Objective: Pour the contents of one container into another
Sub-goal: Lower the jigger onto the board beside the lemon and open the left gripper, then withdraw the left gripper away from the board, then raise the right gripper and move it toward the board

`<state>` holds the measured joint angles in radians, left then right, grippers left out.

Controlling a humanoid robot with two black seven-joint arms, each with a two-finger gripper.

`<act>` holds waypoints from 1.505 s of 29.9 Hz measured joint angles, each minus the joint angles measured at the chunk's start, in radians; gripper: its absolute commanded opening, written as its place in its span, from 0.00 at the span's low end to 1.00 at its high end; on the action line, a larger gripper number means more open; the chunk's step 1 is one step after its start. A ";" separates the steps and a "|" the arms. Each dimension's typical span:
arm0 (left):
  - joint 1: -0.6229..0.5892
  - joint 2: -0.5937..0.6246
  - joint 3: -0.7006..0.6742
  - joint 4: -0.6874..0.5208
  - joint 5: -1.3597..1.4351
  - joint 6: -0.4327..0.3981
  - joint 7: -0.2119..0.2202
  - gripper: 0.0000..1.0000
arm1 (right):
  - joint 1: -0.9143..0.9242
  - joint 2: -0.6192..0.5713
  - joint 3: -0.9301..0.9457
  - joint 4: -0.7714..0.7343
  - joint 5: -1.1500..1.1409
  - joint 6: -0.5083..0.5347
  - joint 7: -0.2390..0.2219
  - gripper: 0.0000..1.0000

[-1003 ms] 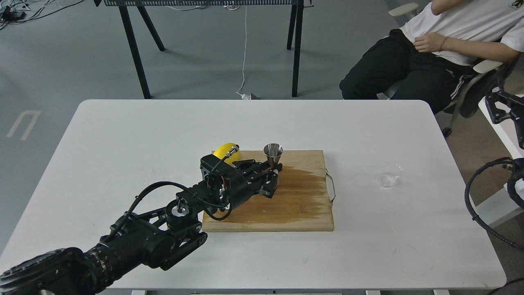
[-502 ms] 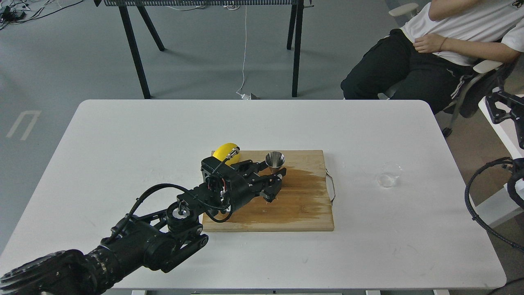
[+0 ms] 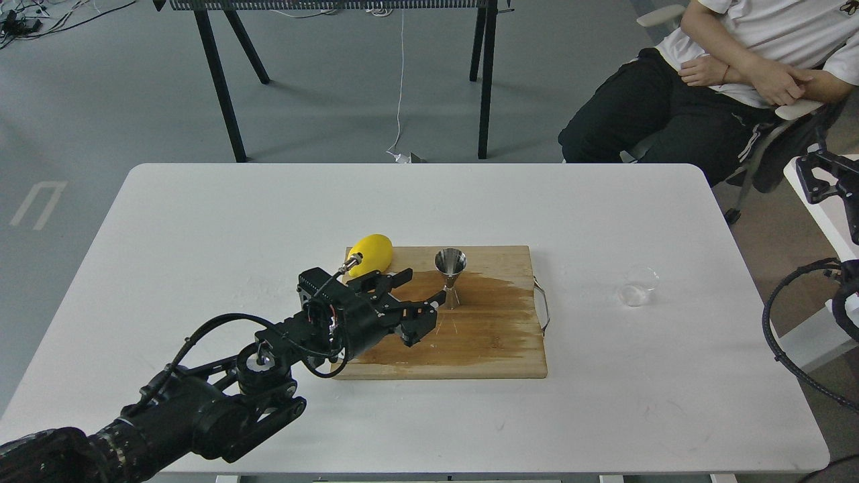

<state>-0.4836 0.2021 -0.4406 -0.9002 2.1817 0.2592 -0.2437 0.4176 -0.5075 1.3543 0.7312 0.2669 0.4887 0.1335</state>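
The steel jigger stands upright on the wooden cutting board, by the wet stain, with nothing holding it. My left gripper hovers just left of it, open and empty; one fingertip reaches close to the jigger's waist. The clear glass cup rests on the white table to the right of the board, far from both grippers. The dark far end of my right arm shows at the right edge, off the table, and its fingers cannot be told apart.
A yellow lemon lies at the board's back left corner, just behind my left wrist. The board has a metal handle on its right side. A seated person is beyond the table's far right corner.
My left gripper has opened, let go of the jigger and drawn back to the left. The jigger now stands free on the board. The person's hands have shifted.
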 measured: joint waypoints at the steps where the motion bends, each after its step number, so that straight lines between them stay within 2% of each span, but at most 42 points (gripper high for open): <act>1: 0.010 0.030 -0.004 -0.022 0.000 0.000 0.001 0.80 | -0.002 0.000 0.001 -0.003 0.000 0.000 0.000 1.00; 6: 0.028 0.184 -0.022 -0.122 0.000 0.002 0.002 0.81 | -0.006 -0.001 0.004 -0.052 0.000 0.000 0.000 1.00; 9: 0.021 0.268 -0.064 -0.172 0.000 0.017 -0.003 0.86 | -0.007 -0.001 0.004 -0.076 0.001 0.000 0.000 1.00; 12: -0.001 0.297 -0.129 -0.182 -0.011 0.025 -0.005 0.92 | -0.008 -0.001 0.001 -0.083 0.001 0.000 0.000 1.00; 15: -0.043 0.298 -0.201 -0.184 -0.206 0.014 -0.005 0.99 | -0.017 -0.001 -0.005 -0.077 0.002 0.000 -0.007 1.00; 17: -0.078 0.298 -0.219 -0.185 -0.384 -0.009 -0.009 0.99 | -0.033 0.000 -0.005 -0.071 0.008 0.000 -0.019 1.00; 19: -0.121 0.298 -0.232 -0.181 -0.602 -0.036 -0.043 0.99 | -0.050 0.000 -0.003 -0.058 0.020 0.000 -0.047 1.00; 22: -0.160 0.298 -0.241 -0.172 -0.866 -0.068 -0.134 0.99 | -0.066 0.000 0.002 -0.025 0.065 0.000 -0.091 1.00; 23: -0.173 0.298 -0.244 -0.170 -0.966 -0.084 -0.160 1.00 | -0.075 0.000 0.002 -0.013 0.084 0.000 -0.100 1.00; 25: -0.198 0.296 -0.247 -0.163 -1.159 -0.129 -0.183 1.00 | -0.103 0.000 0.002 0.019 0.108 0.000 -0.116 1.00; 31: -0.261 0.244 -0.302 -0.004 -1.691 -0.307 -0.194 1.00 | -0.243 0.000 -0.005 0.184 0.120 0.000 -0.139 1.00; 35: -0.286 0.188 -0.335 0.129 -1.851 -0.422 -0.193 1.00 | -0.293 0.009 -0.013 0.220 0.121 0.000 -0.141 1.00; 39: -0.288 0.160 -0.376 0.189 -1.972 -0.508 -0.193 1.00 | -0.315 0.027 -0.016 0.223 0.123 0.000 -0.150 1.00; 41: -0.288 0.152 -0.382 0.207 -2.019 -0.531 -0.193 1.00 | -0.318 0.050 -0.017 0.225 0.120 -0.015 -0.152 0.99; 45: -0.288 0.130 -0.386 0.222 -2.065 -0.541 -0.194 1.00 | -0.314 0.108 -0.058 0.224 0.106 -0.110 -0.154 1.00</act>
<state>-0.7719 0.3322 -0.8263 -0.6779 0.1169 -0.2818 -0.4379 0.1034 -0.3997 1.2964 0.9549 0.3733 0.3790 -0.0200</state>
